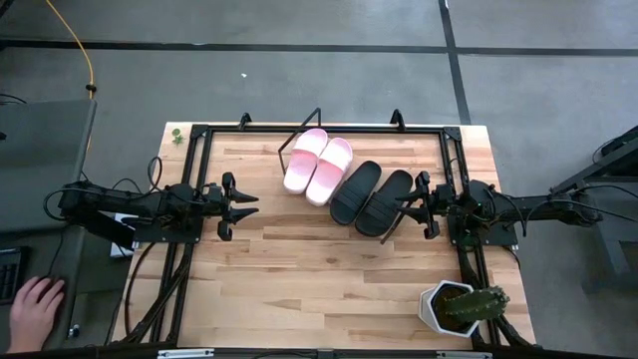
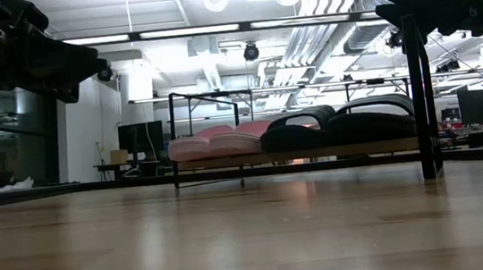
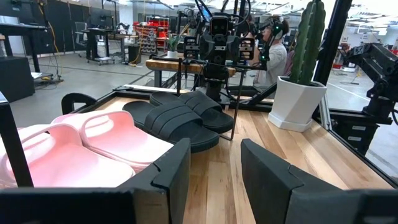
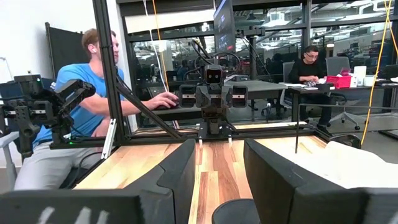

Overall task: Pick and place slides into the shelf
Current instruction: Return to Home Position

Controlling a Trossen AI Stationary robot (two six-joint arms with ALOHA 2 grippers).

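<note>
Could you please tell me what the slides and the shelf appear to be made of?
The pink slides look like moulded foam or rubber: smooth, one-piece, softly glossy. The black slides seem the same, matte, with grooved straps. The shelf looks like a pale wood board on thin black wire, probably painted metal.

Four slides (image 1: 354, 192) side by side on shelf (image 2: 333, 151), seemingly touching; potted plant (image 1: 459, 307) at table (image 1: 299, 269) right-hand corner.

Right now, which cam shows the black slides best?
High view: both black slides show whole, side by side. Low view shows them edge-on; left wrist view, at a slant, partly overlapping; right wrist view, at most a dark edge.
</note>
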